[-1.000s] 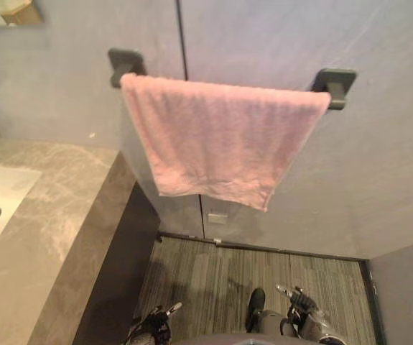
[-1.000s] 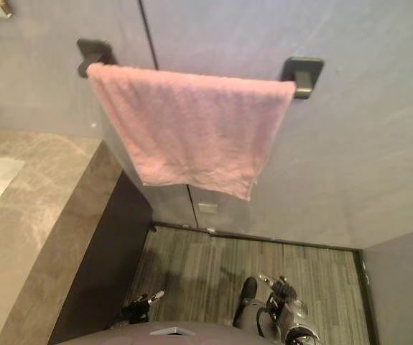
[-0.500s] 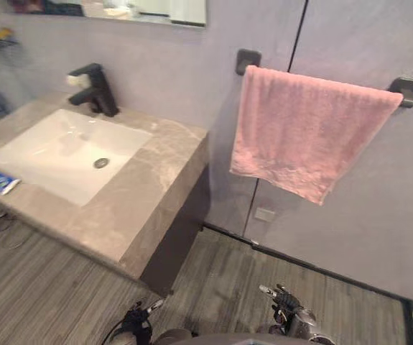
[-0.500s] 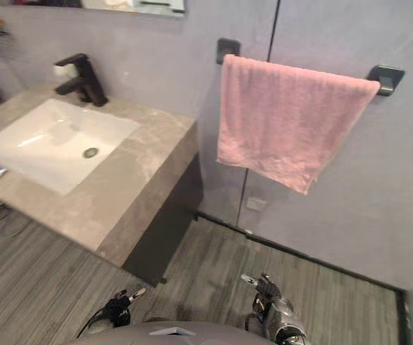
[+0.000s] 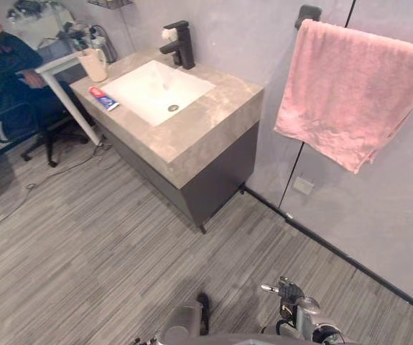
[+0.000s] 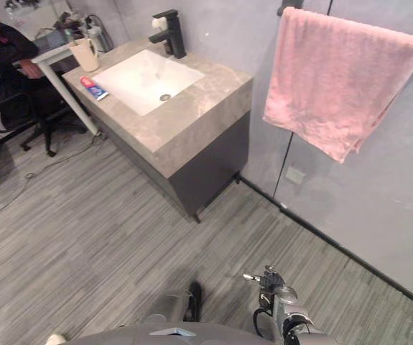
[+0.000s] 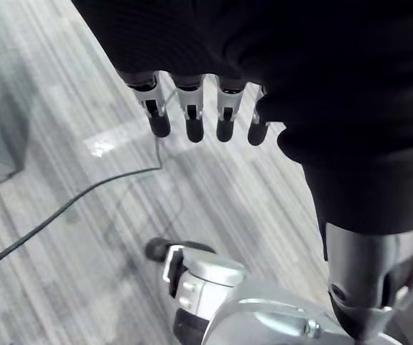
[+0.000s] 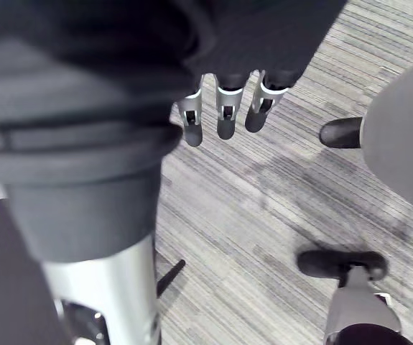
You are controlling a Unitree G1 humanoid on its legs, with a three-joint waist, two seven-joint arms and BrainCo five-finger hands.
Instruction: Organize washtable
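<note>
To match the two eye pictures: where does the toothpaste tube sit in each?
Left eye view: the toothpaste tube lies upper left, on the counter beside the basin.
Right eye view: the tube is upper left too, same counter end.
Shared landmark: the black faucet behind the basin.

Washroom corner: grey walls, grey striped plank floor.
Smooth grey wall [image 5: 242, 36] panels meet at a dark vertical seam [image 5: 292, 180]. A dark skirting strip [image 5: 350, 257] runs along the base, with a pale socket plate [image 5: 303, 185] just above it. The washtable [image 5: 213, 122], stone-look top over a dark cabinet, stands against the wall on the floor [image 5: 84, 244]. Beyond it are a white desk [image 5: 54, 63] and a castored chair [image 5: 47, 140].
</note>
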